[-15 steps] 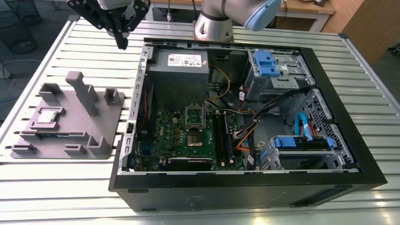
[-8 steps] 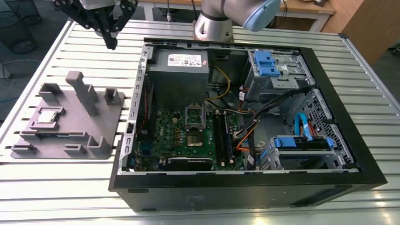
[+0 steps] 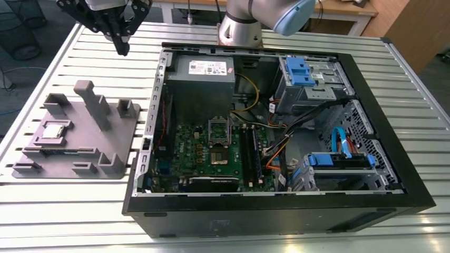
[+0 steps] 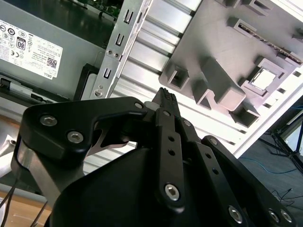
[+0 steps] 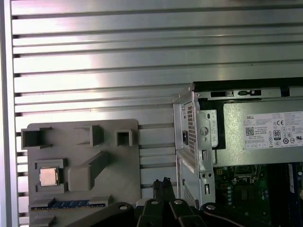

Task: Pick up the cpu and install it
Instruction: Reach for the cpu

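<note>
The cpu (image 3: 55,130), a small square chip with a silvery lid, lies in a recess of the grey holder block (image 3: 105,145) on the table at the exterior view's left. It also shows in both wrist views (image 4: 264,79) (image 5: 49,176). My gripper (image 3: 124,51) hangs in the air above the table beyond the holder block, beside the case's far corner, well away from the cpu. Its black fingers (image 4: 165,97) (image 5: 165,183) are pressed together with nothing between them. Inside the open computer case (image 3: 393,200), the socket frame (image 3: 219,138) stands on the green motherboard (image 3: 186,150).
A memory stick (image 3: 67,153) lies in a slot of the holder block near the cpu. The block's upright posts (image 3: 91,103) stand up beside it. The case holds a grey power supply (image 3: 200,79), blue drive bays (image 3: 299,71) and cables. The robot base (image 3: 243,26) stands behind the case.
</note>
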`<state>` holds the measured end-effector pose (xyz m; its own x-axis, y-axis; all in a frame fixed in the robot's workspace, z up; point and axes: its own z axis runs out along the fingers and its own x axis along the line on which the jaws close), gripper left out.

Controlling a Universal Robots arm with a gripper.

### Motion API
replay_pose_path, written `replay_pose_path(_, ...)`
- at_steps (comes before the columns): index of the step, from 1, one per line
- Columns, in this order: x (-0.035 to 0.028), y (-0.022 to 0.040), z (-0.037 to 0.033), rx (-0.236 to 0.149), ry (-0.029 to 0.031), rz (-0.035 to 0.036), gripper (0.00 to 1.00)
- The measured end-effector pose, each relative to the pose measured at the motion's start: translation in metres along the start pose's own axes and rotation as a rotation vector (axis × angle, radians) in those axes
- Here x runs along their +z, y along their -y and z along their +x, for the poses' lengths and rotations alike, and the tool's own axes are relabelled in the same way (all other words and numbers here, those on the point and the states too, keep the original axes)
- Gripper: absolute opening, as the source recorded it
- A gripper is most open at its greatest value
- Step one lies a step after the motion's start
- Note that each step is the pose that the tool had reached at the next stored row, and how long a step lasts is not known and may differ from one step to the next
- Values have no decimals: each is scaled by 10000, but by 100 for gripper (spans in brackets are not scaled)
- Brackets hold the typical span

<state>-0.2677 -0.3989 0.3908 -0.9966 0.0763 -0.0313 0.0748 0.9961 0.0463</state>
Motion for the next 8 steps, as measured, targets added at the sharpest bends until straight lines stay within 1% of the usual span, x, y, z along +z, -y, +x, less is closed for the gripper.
replay_pose_path(8,-1,2,27,0,0,0,11)
